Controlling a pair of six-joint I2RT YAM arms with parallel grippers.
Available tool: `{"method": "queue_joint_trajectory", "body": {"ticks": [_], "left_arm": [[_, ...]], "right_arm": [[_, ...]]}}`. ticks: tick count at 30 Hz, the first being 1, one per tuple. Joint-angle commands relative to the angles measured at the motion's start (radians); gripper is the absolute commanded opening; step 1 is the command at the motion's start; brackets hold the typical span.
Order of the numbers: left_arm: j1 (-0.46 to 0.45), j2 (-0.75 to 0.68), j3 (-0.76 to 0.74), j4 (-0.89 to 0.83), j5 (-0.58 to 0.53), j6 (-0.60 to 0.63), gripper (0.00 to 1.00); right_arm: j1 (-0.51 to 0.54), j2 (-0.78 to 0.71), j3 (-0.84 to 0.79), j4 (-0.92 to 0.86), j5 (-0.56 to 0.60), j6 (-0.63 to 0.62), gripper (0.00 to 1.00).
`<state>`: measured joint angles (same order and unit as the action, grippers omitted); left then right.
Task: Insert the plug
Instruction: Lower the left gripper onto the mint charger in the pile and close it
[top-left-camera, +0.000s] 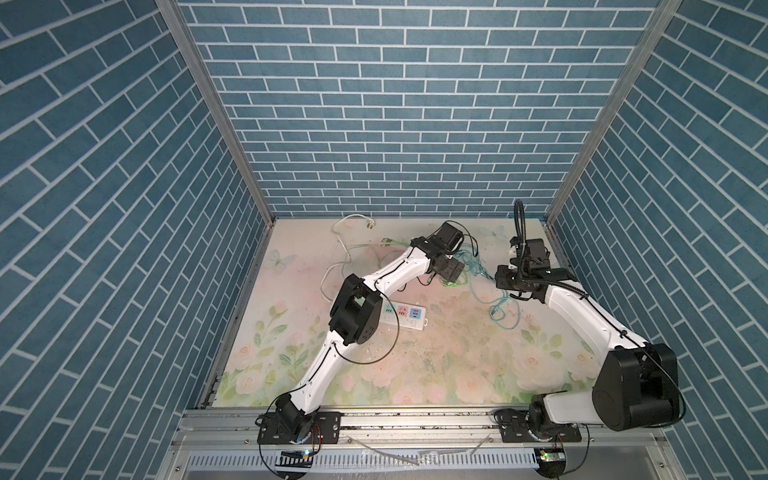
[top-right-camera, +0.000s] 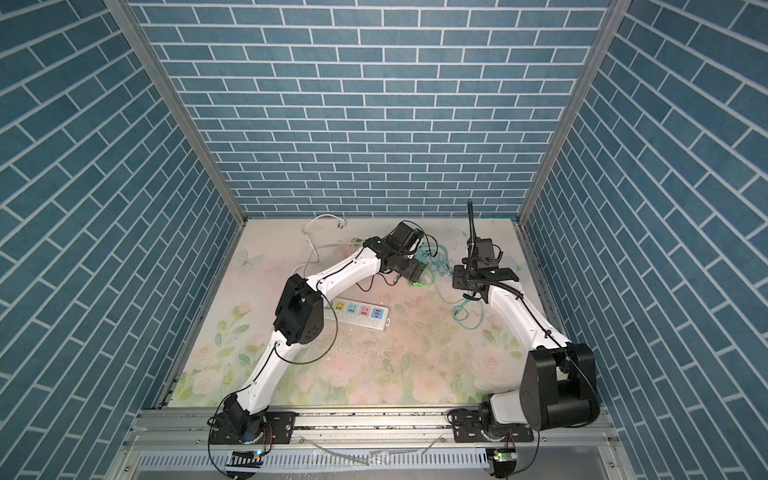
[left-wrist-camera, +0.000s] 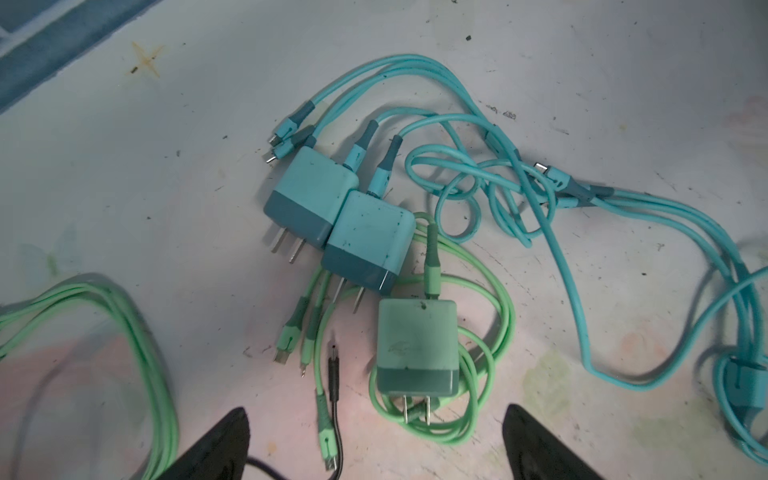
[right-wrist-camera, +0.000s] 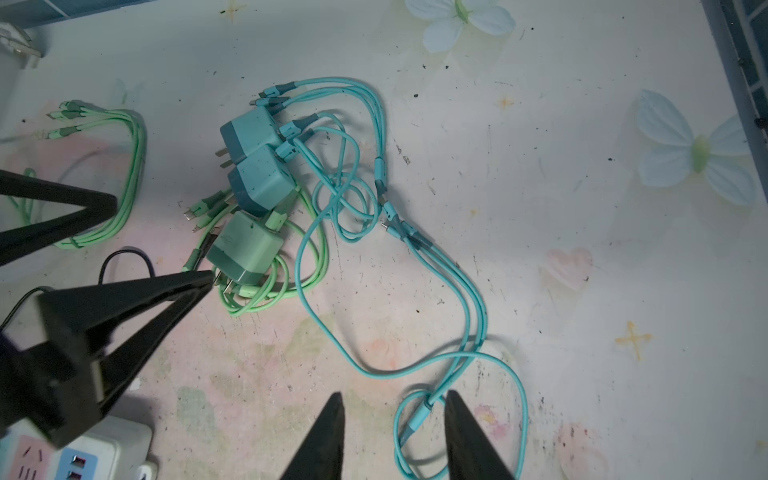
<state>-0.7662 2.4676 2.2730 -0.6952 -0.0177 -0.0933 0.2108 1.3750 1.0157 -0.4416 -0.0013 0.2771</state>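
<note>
bright even light, soft shadows, slightly blurred edges.

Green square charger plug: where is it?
Left wrist view: the green charger plug lies rear-centre on the floral tabletop, just ahead of the open left gripper, beside two teal charger plugs.

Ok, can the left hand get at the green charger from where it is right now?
Probably yes. The left hand is open, with the green charger lying just ahead of its spread fingers, prongs toward it. Nothing covers it. The blue chargers lie beyond, though its own cable coils underneath.
</note>
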Motion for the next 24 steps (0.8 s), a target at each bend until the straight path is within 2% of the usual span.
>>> {"method": "queue_joint_trajectory", "body": {"ticks": [1,8,15,24], "left_arm": [[-0.005,0.054,0.080,-0.052,0.025,-0.011,0.94],[-0.016,0.147,0.171,-0.074,0.039,-0.022,0.91],[-0.018,0.177,0.172,-0.058,0.044,-0.029,0.80],[-0.019,0.200,0.183,-0.047,0.048,-0.035,0.71]], "right_arm": [[-0.002,-0.022,-0.045,-0.008,-0.044,0.026,0.40],[-0.008,-0.031,-0.074,0.015,-0.068,0.033,0.40],[-0.022,-0.060,-0.102,0.012,-0.064,0.019,0.40],[-0.027,-0.086,-0.132,0.021,-0.074,0.017,0.40]]}}
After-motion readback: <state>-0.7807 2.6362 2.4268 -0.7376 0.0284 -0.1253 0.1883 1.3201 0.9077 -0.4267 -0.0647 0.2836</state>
